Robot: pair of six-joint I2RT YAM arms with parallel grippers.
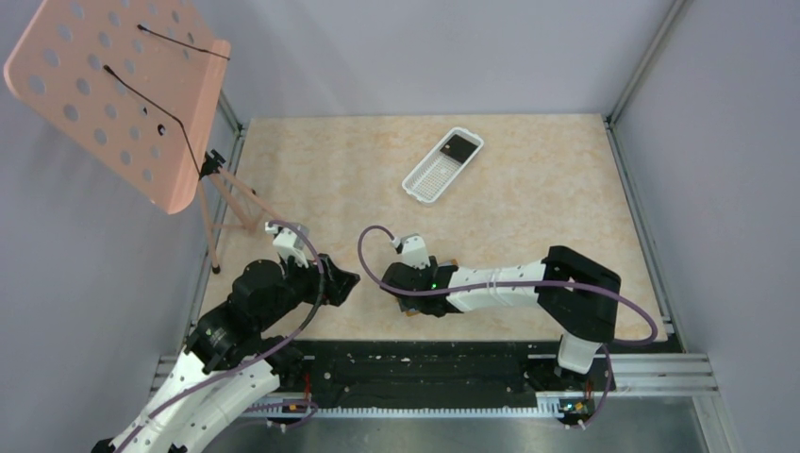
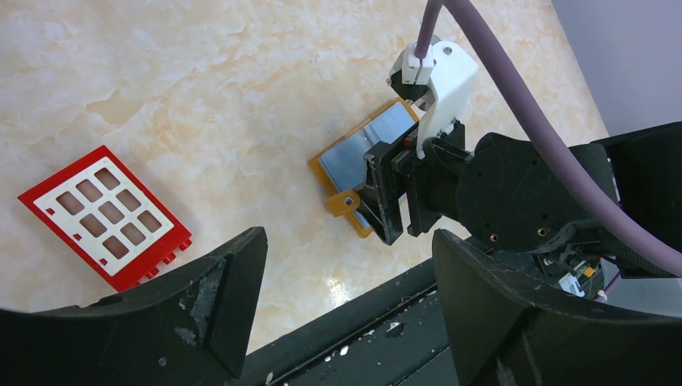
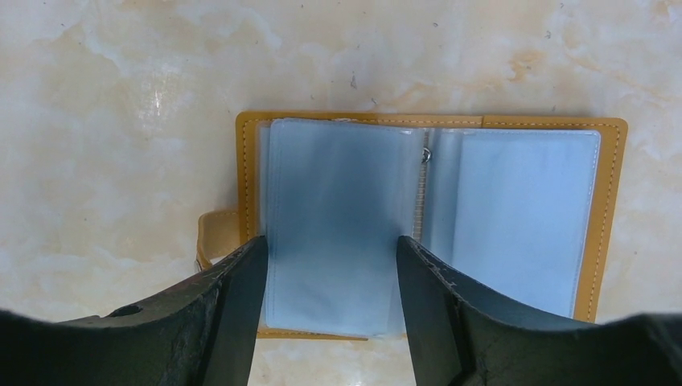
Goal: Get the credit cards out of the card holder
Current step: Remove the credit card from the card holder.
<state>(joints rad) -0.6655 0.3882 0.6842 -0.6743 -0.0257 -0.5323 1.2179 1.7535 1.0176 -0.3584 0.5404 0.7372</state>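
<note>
1. Two sets of jaws in view, both spread, neither pinching anything.
2. Right jaws, at the end of the right arm (image 1: 509,288), pointed down over the card holder (image 3: 515,217): one finger (image 3: 233,289) at the tab side of its left page, the other (image 3: 426,289) by the spine. Cannot tell whether either touches it.
3. Card holder lying open and flat on the tabletop (image 1: 528,208), near the front edge, between the two arms. Tan cover down, pale blue-grey pages up, small tab (image 3: 211,235) sticking out of the left edge in the right wrist view.
4. Cannot tell the credit cards apart from the hazy pages.
5. Left jaws, on the left arm (image 1: 255,302), held above the tabletop, apart from the card holder and facing it.
6. Red frame with a white grid panel (image 2: 104,215) flat on the tabletop, well apart from the card holder.
7. White slotted tray (image 1: 443,165) toward the far side, with a dark flat piece (image 1: 459,146) in its far end.
8. Pink perforated board (image 1: 113,90) on a stand at the far left.
</note>
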